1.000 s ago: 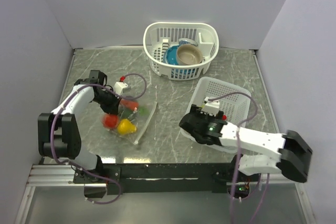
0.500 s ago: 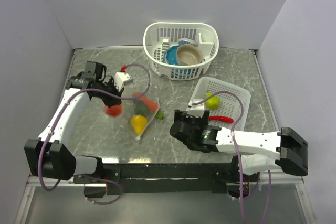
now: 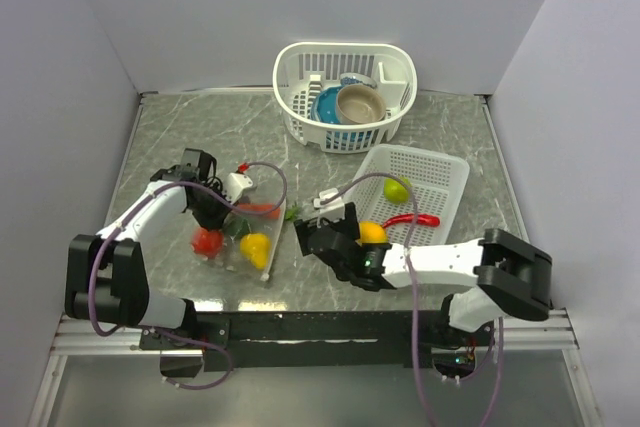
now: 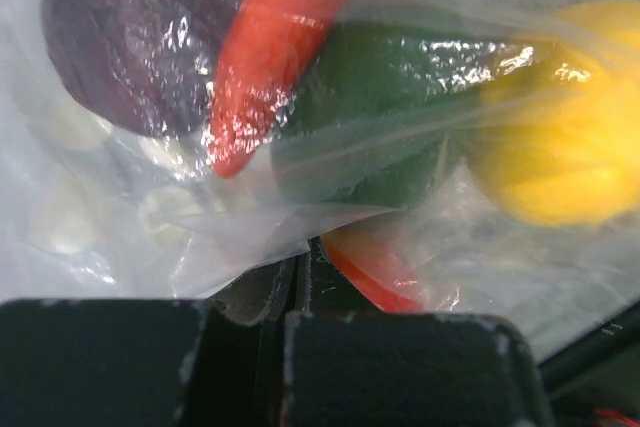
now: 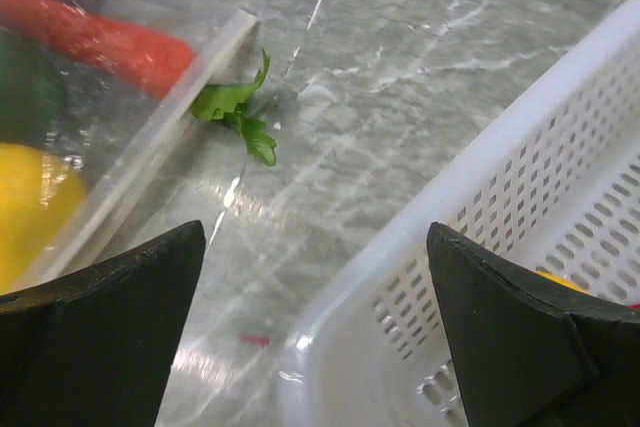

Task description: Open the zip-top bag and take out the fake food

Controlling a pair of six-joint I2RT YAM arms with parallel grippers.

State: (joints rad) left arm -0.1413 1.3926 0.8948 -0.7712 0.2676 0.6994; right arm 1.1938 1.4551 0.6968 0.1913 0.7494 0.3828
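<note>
the floppy, slippery zip-top bag [image 3: 272, 232] lies on the table [image 3: 180, 137], light fake food [image 3: 255, 246] inside. left gripper [image 3: 215, 215] jaws pinch its film; right gripper [image 3: 305, 237] jaws gape beside the stiffer zip strip [image 5: 190, 85], the likeliest hold.

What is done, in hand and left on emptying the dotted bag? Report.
Done: a lime-green plastic fruit, an orange one and a red plastic chilli lie in the white lattice basket. In hand: the left gripper is shut on the clear polka-dotted zip-top bag; the right gripper is open, empty. Left: a red piece, a yellow piece, a green piece, a dark purple aubergine and a carrot inside it.
</note>
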